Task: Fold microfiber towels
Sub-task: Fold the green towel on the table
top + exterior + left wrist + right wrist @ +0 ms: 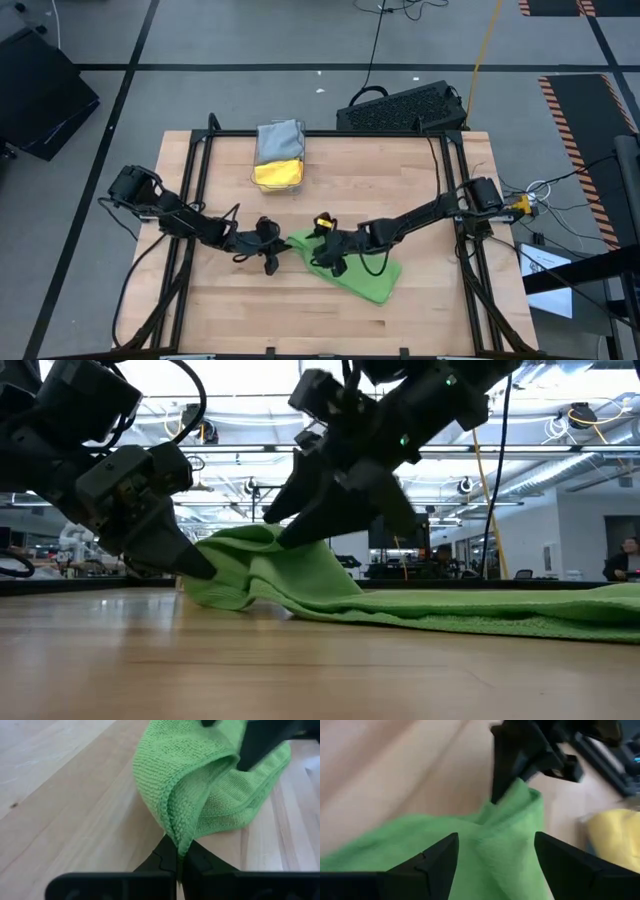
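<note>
Pale wooden tabletop (230, 310) framed by dark rails, grey floor around it. Bright green microfiber towel (358, 272) lies partly folded at centre, slightly right and low in the high view, its near corner lifted toward the left.

Left gripper (272, 252) sits at that lifted corner, centre of the high view; its fingers are pinched tight on the towel's folded edge, seen plainly in the left wrist view, where the cloth (200, 785) rises from between the closed tips.

Right gripper (327, 256) hovers over the towel's upper part just right of the left one, fingers spread wide, holding nothing; green cloth (490, 850) lies between and below them.

Clear plastic bin (278, 172) at upper centre holds a yellow cloth (277, 173) and a grey cloth (280, 140).

Black case (400, 108) rests beyond the table's far edge.
</note>
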You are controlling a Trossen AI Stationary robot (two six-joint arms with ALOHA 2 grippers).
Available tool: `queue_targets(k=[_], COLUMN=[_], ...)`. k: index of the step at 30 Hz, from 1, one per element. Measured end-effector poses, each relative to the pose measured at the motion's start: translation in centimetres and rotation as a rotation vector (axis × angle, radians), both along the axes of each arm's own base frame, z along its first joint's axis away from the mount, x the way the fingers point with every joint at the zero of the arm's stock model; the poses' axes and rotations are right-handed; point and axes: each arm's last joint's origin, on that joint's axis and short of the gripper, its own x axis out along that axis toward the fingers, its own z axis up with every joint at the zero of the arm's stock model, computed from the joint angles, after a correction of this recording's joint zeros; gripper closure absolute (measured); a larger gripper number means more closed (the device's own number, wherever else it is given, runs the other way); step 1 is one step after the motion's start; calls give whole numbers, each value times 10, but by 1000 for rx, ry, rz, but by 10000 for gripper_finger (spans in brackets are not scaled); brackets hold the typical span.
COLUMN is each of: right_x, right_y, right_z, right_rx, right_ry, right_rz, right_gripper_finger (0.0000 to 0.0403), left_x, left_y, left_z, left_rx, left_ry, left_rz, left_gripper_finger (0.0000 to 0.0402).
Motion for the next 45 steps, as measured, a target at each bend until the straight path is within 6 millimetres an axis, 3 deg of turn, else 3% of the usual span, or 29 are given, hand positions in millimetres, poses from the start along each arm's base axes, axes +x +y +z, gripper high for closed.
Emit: queue_targets(k=[4,8,12,15,20,23,27,34,41,45], right_x=[2,3,7,10,10,7,-6,-43,-72,-84], right_y=[1,1,3,4,1,-1,6,39,97,119], right_z=[1,-12,-15,-13,-12,-3,39,99,139,153], right_rx=[-104,-180,-177,-162,-166,-161,-109,52,156,273], right_ry=[-20,15,-18,-58,-61,-63,-145,-270,-454,-495], right_rz=[21,41,93,79,51,17,-29,-59,-148,-144], right_gripper_finger=[164,187,222,265,379,391,398,400,401,402], left_x=[0,0,0,0,0,0,6,12,16,15], left_y=[0,0,0,0,0,-1,-7,-32,-59,-68], left_z=[0,0,0,0,0,8,42,117,191,229], left_rx=[0,0,0,0,0,-25,-31,124,222,235], left_ry=[0,0,0,0,0,-28,-83,50,75,1], left_rz=[0,0,0,-1,-1,-16,-70,-129,-224,-309], left_gripper_finger=[397,397,396,396,394,397,396,395,398,394])
